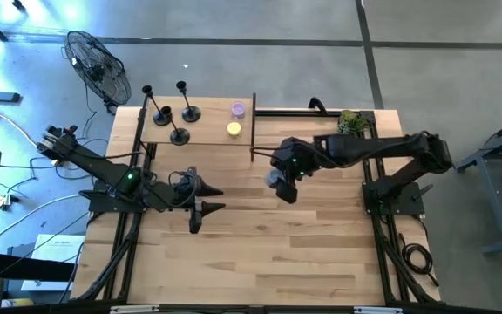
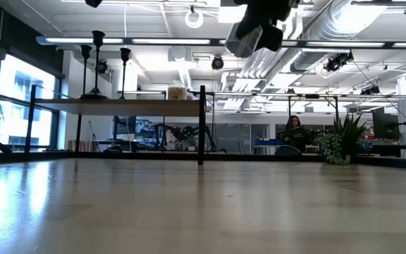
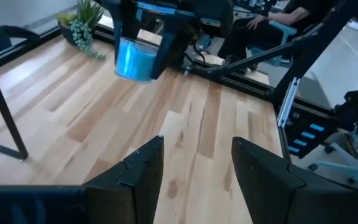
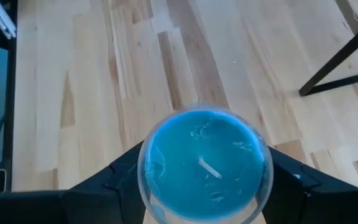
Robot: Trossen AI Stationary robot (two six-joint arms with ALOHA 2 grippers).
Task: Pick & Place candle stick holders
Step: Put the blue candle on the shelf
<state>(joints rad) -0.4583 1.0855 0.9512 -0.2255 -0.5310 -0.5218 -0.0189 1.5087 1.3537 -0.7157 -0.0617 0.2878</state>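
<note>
Blue candle (image 4: 202,165) sitting clamped in right gripper (image 4: 204,186) over table's middle, high up; slipping means breakage. Left gripper (image 3: 197,165) idling open.

**Bright overhead light, strong glare on the wood**

Ceiling strip lights (image 2: 210,41) at the top of the low view wash the room white. The table (image 2: 189,204) shows pale glare at lower left, beside bright windows (image 2: 5,106). The nearest tabletop is soft and out of focus. Shadows look faint everywhere.
</note>
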